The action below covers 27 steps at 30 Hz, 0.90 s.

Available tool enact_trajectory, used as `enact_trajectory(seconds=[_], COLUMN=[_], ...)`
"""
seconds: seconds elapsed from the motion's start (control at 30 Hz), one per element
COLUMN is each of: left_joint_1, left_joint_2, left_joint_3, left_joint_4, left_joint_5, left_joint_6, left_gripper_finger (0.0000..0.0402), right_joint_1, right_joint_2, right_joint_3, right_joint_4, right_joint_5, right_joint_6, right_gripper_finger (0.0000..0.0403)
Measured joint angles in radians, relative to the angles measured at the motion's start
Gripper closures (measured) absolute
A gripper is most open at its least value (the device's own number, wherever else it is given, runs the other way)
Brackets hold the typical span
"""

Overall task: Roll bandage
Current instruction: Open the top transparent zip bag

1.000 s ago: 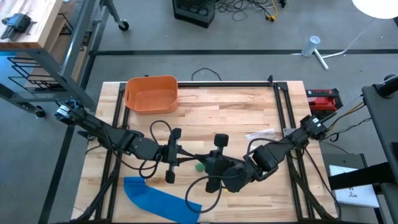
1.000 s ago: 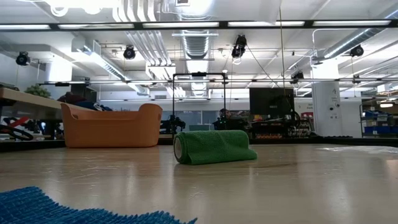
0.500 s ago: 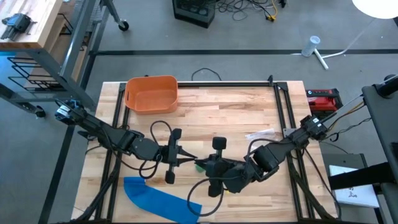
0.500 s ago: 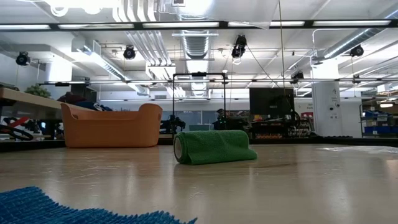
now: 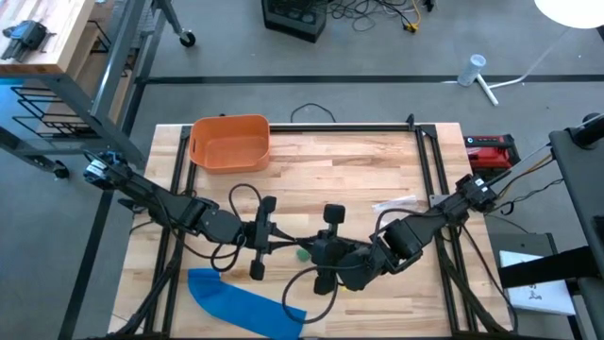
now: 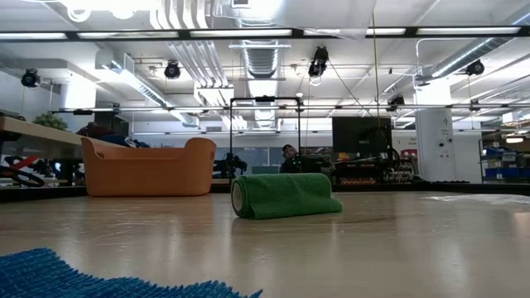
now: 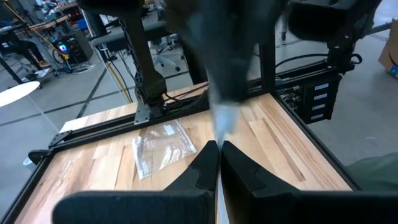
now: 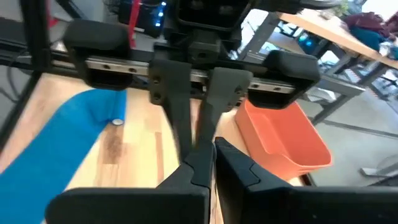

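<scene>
Both my pincers are over the middle of the table, tips nose to nose. Left gripper comes in from the left w/ fingers pressed shut, nothing b/w them; left wrist view shows its fingertips meeting edge to edge. Right gripper comes in from the right, also closed tight & empty; its fingers lie together in the right wrist view, w/ the left gripper's body straight ahead, very close.

Green bandage roll sits below the spot where the two tips meet; only a small green bit shows from above, but neither tip touches it. In the low view the roll lies on its side on the tabletop, rolled up.

Blue cloth lies flat near the front edge, just beside my left gripper. Orange bin stands well beyond it, toward the far left corner. Clear plastic bag lies near my right arm's elbow.
</scene>
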Motion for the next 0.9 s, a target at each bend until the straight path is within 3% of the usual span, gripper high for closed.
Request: enact_trajectory(seconds=[0.13,0.57,0.9], left_joint_1=[0.0,-0.001,-0.001], left_joint_2=[0.0,0.0,0.0], left_joint_3=[0.0,0.0,0.0], left_joint_4=[0.012,0.003,0.001], left_joint_5=[-0.001,0.006,0.01], left_joint_6=[0.0,0.0,0.0], left_gripper_finger=[0.0401,0.0401,0.0401], right_joint_1=[0.0,-0.007,-0.008], right_joint_2=[0.0,0.0,0.0], right_joint_3=[-0.002,-0.002,-0.004], right_joint_4=[-0.002,0.0,-0.002], right_joint_5=[-0.092,0.032,-0.006], right_joint_6=[0.003,0.011,0.007], right_gripper_finger=[0.0399,0.0399,0.0394])
